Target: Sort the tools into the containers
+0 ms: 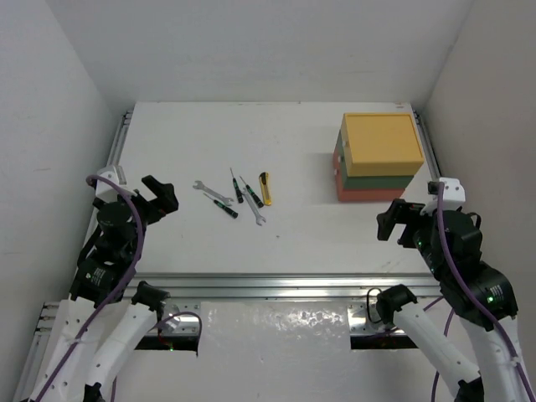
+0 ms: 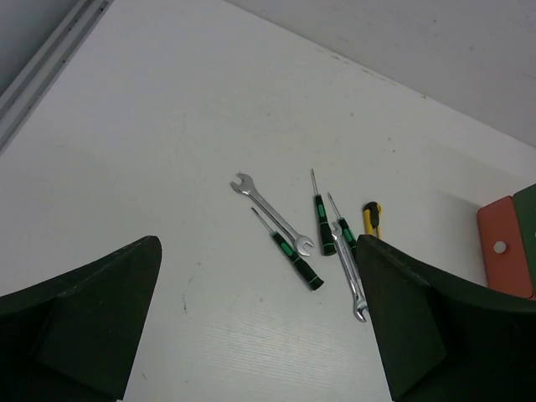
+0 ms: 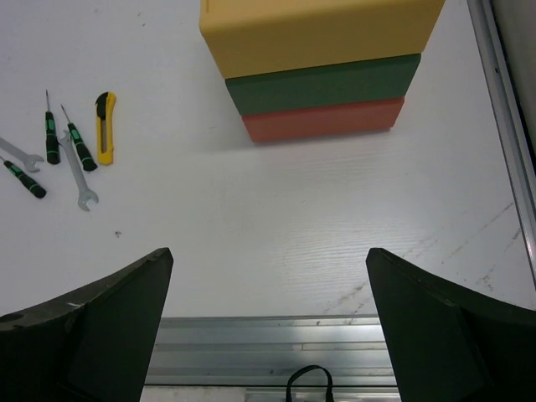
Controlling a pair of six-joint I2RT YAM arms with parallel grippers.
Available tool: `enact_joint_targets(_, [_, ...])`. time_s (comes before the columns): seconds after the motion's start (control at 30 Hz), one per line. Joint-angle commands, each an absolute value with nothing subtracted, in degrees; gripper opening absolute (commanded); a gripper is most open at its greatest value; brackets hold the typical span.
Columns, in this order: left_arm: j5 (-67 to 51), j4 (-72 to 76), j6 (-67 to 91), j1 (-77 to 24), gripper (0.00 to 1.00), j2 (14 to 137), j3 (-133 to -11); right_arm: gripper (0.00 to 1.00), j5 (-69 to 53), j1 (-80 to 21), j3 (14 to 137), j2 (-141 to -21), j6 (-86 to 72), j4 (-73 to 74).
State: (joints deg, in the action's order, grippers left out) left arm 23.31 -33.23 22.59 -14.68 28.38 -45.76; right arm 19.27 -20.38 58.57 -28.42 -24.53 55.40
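Observation:
Two silver wrenches (image 1: pixel 211 192) (image 1: pixel 253 207), three black-and-green screwdrivers (image 1: pixel 224 206) (image 1: pixel 237 188) (image 1: pixel 251 192) and a yellow-and-black utility knife (image 1: pixel 265 189) lie together mid-table. They also show in the left wrist view (image 2: pixel 272 214) and the right wrist view (image 3: pixel 105 128). Three stacked drawer boxes, yellow (image 1: pixel 381 142) over dark green (image 1: pixel 377 177) over red-orange (image 1: pixel 368 194), stand at the right rear. My left gripper (image 1: pixel 161 195) is open and empty, left of the tools. My right gripper (image 1: pixel 398 219) is open and empty, just in front of the boxes.
An aluminium rail (image 1: pixel 276 286) runs along the table's near edge. White walls enclose the table on three sides. A metal frame edge (image 1: pixel 117 142) borders the table's left side.

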Motion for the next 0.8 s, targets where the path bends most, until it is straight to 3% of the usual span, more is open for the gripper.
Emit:
enact_joint_targets(0.0, [22.3,-30.7,22.4,-15.2,1.0,28.7,-47.1,0.99,20.3,-20.3,58.2,-27.3,-24.9,52.0])
enact_joint_targets(0.17, [12.7,-28.7,26.0,-15.2,1.0,33.8,-47.1,0.99,11.7,-20.3,56.8,-25.8,-24.0,50.2])
enact_joint_targets(0.3, [-14.9,-10.8,37.1,-15.6,1.0,40.2,-40.2,0.99,4.3,-20.3,54.5,-25.2,-24.7,48.5])
enact_joint_targets(0.4, [-21.4,9.4,42.3,-21.6,1.0,51.5,-36.2,0.99,0.4,-20.3,55.5,-25.8,-25.0,49.6])
enact_joint_targets(0.53, [-23.5,28.1,45.9,-26.4,0.99,69.5,-41.1,0.99,-1.9,-20.3,56.1,-24.5,-25.3,49.0])
enact_joint_targets(0.77, [-33.6,44.7,55.5,-28.6,0.89,106.5,-58.1,0.99,-5.9,-20.3,57.7,-24.8,-25.8,51.1])
